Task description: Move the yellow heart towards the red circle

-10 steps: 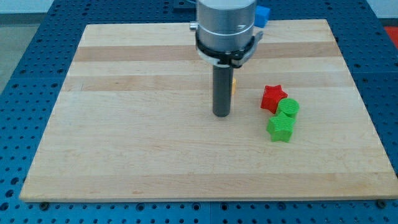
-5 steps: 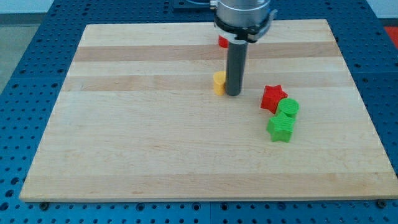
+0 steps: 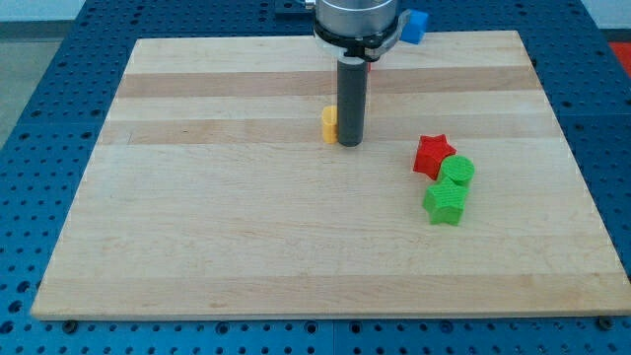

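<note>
Just above frame centre, my tip [image 3: 350, 144] rests against the yellow heart [image 3: 328, 124], which sits on its left, half hidden. No pincer exists; the red circle is mostly hidden.

a silver-grey round housing ends in a black ring collar; below it hangs a straight dark grey rod down to my tip [image 3: 349, 144].

My tip [image 3: 349, 144] stands just right of the yellow block [image 3: 329, 124], touching or nearly so. To the view's right, apart from the tip, a tight cluster obstructs: red star [image 3: 432, 155], green round block [image 3: 457, 172], green star [image 3: 445, 202].
</note>
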